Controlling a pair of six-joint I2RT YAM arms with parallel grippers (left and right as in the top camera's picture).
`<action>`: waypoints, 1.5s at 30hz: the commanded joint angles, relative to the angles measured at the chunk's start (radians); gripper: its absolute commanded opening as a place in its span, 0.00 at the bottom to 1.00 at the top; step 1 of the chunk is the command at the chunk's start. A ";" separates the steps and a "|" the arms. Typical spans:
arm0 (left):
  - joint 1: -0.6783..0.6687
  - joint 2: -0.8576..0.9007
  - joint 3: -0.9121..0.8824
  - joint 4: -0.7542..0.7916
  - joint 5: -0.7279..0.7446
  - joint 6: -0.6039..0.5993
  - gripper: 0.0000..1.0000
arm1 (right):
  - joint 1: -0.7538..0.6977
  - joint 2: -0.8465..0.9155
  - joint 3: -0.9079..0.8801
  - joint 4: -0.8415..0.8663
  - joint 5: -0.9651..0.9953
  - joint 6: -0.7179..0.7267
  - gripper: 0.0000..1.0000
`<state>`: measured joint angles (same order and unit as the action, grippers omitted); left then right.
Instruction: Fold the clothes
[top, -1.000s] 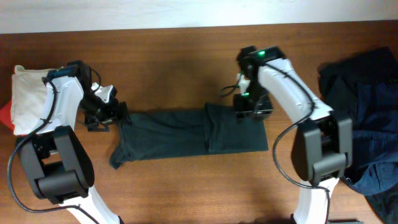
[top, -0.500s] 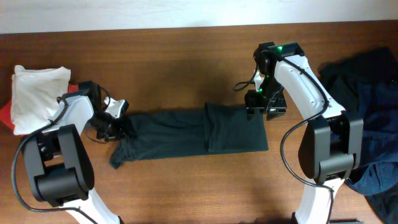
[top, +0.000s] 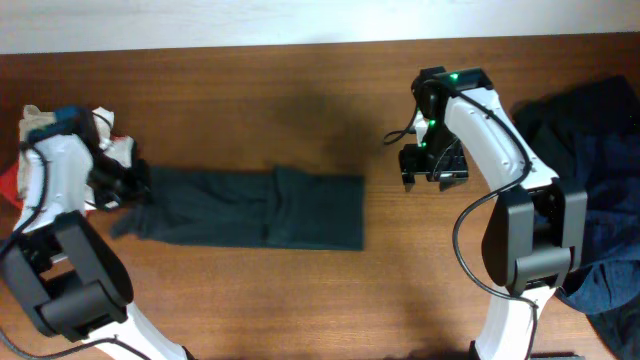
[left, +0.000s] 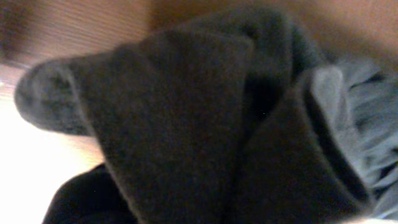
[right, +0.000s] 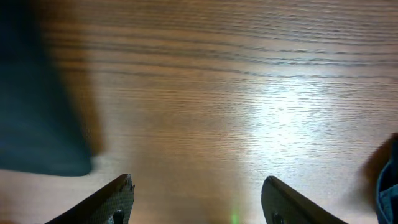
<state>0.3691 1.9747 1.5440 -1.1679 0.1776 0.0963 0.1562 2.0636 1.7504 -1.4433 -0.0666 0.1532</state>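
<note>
Two changes: my left gripper (top: 127, 186) clamped the folded dark garment (top: 255, 208) and dragged it left; my right gripper (right: 196, 186) opened, empty. Fold likely unfinished.

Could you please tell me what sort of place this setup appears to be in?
Probably a robotics lab bench for folding practice: a wooden table, a left arm and a right arm standing at it, one dark garment laid flat, and a heap of dark clothes beside.

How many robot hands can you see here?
2. The left gripper, near the left edge of the table, is shut on the end of the dark folded garment. The right gripper hangs open over bare wood, right of that garment. None seem hidden.
</note>
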 joint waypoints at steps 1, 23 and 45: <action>0.004 -0.001 0.170 -0.131 -0.043 -0.053 0.00 | -0.046 -0.026 0.004 0.000 0.030 -0.003 0.70; -0.745 0.000 0.249 -0.182 0.070 -0.201 0.04 | -0.059 -0.026 0.004 -0.009 0.026 -0.018 0.74; -0.715 -0.033 0.303 -0.158 0.063 -0.182 0.51 | -0.056 -0.026 0.004 -0.016 -0.067 -0.106 0.78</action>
<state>-0.4740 1.9732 1.7863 -1.3125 0.2394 -0.1051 0.0982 2.0636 1.7500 -1.4590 -0.0532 0.1272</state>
